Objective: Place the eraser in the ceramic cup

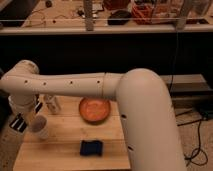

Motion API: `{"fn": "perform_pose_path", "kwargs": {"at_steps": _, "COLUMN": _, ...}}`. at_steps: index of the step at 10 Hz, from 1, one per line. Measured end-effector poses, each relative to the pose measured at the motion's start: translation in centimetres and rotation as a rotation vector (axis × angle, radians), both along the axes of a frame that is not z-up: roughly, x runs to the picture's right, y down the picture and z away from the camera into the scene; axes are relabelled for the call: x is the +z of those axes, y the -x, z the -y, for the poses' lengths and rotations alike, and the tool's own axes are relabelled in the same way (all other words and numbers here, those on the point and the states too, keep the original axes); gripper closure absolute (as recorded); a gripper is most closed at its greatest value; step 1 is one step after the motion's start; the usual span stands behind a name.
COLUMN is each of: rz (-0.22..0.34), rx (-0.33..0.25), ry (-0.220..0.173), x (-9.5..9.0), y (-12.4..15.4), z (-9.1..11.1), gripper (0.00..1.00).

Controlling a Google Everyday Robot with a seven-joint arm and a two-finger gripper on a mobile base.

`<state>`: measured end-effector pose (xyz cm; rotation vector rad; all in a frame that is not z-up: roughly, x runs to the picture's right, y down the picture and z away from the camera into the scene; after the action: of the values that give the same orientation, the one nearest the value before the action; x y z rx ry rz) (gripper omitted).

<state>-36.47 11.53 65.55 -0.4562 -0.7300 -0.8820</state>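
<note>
far left, here's my end effector [19, 123], hanging high off the left edge of the wooden surface [65, 137]; whether it's apart or together, i can't tell from here. just to its right is the ceramic cup [40, 127], off-white, on the surface's left side, its long axis running roughly up and down with a slight lean; touching my end effector or merely beside it, i can't say. behind the cup stands the glass jar [52, 104], upright. moving right, the eraser [92, 148], a dark blue block, lies flat near the front edge, its long axis running left to right, along that edge, well apart from the cup. behind it sits the orange bowl [95, 110]. over everything, my white arm [145, 105] sweeps in from the right.
</note>
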Motion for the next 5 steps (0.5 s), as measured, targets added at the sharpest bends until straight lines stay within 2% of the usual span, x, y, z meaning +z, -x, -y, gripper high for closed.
{"fn": "perform_pose_path", "kwargs": {"at_steps": 2, "rz": 0.004, "rx": 0.001, "ry": 0.003, "x": -0.11, "y": 0.14, "z": -0.05, "gripper": 0.82}}
{"fn": "perform_pose_path", "kwargs": {"at_steps": 4, "rz": 0.012, "rx": 0.000, "ry": 0.005, "x": -0.26, "y": 0.36, "z": -0.36, "gripper": 0.90}}
{"fn": "perform_pose_path", "kwargs": {"at_steps": 5, "rz": 0.014, "rx": 0.002, "ry": 0.006, "x": -0.29, "y": 0.34, "z": -0.32, "gripper": 0.90}}
